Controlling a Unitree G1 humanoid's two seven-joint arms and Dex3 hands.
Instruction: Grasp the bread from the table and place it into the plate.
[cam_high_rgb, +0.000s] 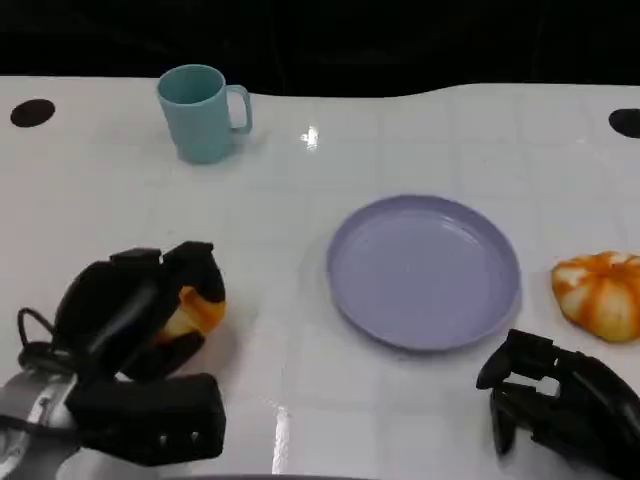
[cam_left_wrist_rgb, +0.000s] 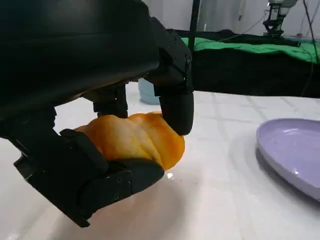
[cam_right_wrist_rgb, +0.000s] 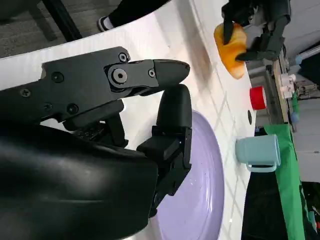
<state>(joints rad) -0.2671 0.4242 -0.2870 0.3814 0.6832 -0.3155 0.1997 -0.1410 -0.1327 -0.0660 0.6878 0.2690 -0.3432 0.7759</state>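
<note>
left hand (cam_high_rgb: 135, 320) grasps bread (cam_high_rgb: 196, 312) | plate (cam_high_rgb: 424, 270) beyond right hand (cam_high_rgb: 560, 400), released | cup (cam_high_rgb: 200, 112) far, second loaf (cam_high_rgb: 600, 293) beside plate

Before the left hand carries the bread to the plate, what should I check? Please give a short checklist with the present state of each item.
1. Left hand grips the bread: ok, fingers close above and below it.
2. Bread is off the table: cannot tell.
3. Purple plate is free of things: ok.
4. Right hand is off the plate: ok, it sits nearer the robot.
5. Teal mug is away from the path: ok.
</note>
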